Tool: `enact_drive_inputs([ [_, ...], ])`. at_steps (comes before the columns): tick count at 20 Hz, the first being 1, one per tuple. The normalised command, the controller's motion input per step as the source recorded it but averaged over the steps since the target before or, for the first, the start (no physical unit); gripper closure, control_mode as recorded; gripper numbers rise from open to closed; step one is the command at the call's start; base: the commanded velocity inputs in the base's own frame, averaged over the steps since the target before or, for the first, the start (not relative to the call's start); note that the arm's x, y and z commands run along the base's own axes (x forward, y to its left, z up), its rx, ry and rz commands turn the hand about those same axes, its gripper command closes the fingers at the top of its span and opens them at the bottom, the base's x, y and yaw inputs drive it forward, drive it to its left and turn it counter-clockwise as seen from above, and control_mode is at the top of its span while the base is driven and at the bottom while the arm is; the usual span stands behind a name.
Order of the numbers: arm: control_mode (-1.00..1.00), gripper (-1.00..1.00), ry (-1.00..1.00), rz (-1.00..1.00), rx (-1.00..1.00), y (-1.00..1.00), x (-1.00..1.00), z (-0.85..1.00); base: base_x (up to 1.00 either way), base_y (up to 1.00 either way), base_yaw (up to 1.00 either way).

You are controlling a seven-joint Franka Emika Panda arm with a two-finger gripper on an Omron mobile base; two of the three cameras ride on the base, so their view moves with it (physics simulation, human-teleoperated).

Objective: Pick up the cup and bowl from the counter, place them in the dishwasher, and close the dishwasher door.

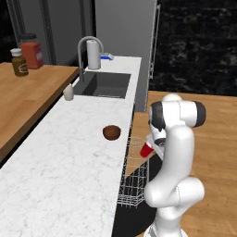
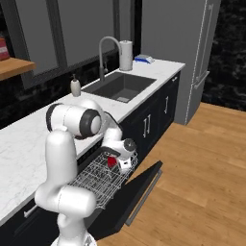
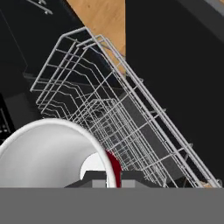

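A: Where was the cup (image 1: 146, 149) at that moment?

B: It was pinched in the end effector (image 2: 115, 162), held tilted over the white wire rack (image 2: 98, 178) of the dishwasher (image 1: 132, 185), off the desk's (image 1: 60, 162) front edge. From the hand view its white inside (image 3: 48, 153) faced the camera, with a sliver of red wall beside it, and the rack's wires (image 3: 127, 113) ran beyond.

A: So the end effector was pressed together on it?

B: Yes, the fingers were drawn in on the cup's rim; I could not tell whether the cup touched the rack.

A: And the bowl (image 1: 111, 132)?

B: The dark brown bowl sat on the desk, near the front edge, between the sink (image 1: 102, 84) and the pulled-out rack, well apart from the cup.

A: How did the dishwasher door (image 2: 139, 192) stand?

B: It hung open, dropped down and forward below the rack, over the wooden floor (image 2: 202, 168).

A: Anything else on the desk?

B: A small soap bottle (image 1: 68, 92) stood at the sink's near corner, a tap (image 1: 85, 51) arched over the basin, and a white paper towel roll stood behind it by the far edge.
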Motion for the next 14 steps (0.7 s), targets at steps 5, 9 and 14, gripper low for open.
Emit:
enact_drive_inputs([
  [5, -1.0, 1.0, 0.08, -0.01, 0.05, 0.11, 0.25, -0.36, 0.0, 0.0, 0.0],
  [9, -1.0, 1.0, 0.11, -0.03, 0.04, 0.09, 0.29, -0.25, 0.0, 0.0, 0.0],
  [14, -1.0, 1.0, 0.1, -0.05, 0.03, 0.02, 0.26, -0.14, 0.0, 0.0, 0.0],
])
